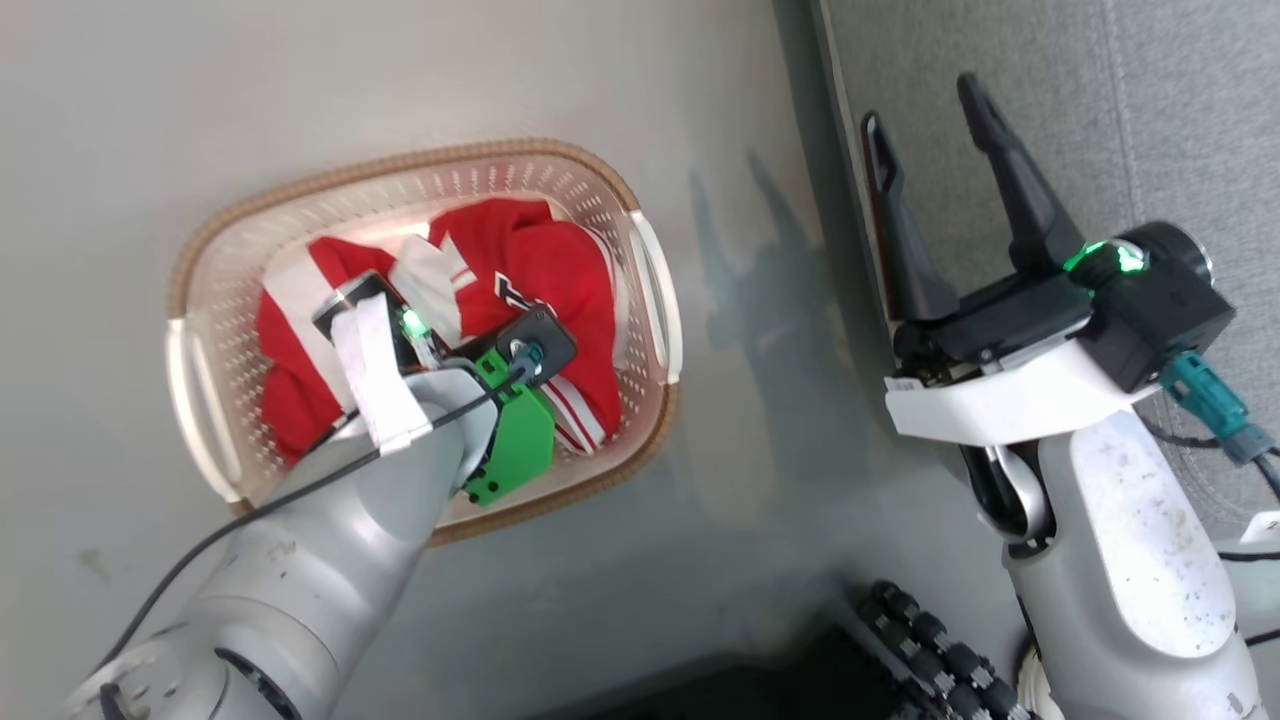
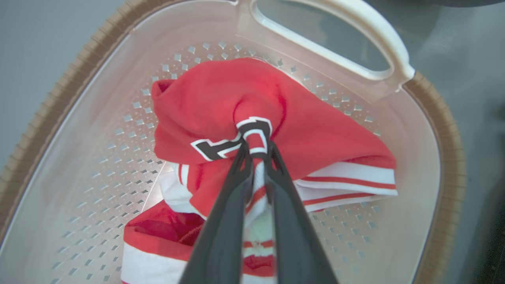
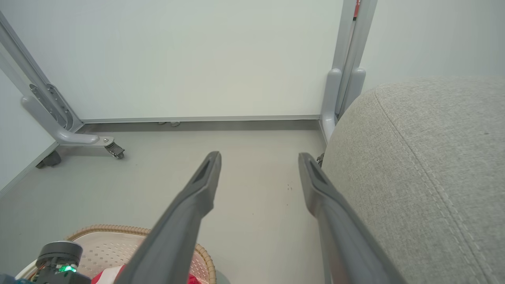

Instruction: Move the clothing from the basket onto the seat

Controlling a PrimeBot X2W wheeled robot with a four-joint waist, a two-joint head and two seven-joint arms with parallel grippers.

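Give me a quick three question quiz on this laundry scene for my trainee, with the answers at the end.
1. Fill in: the right claw, beside the seat, is ____ (open or shut).
2. True or false: the left claw is shut on the clothing.
3. The clothing lies: A) on the seat, B) in the basket, C) in the right claw.
Key: 1 open; 2 true; 3 B.
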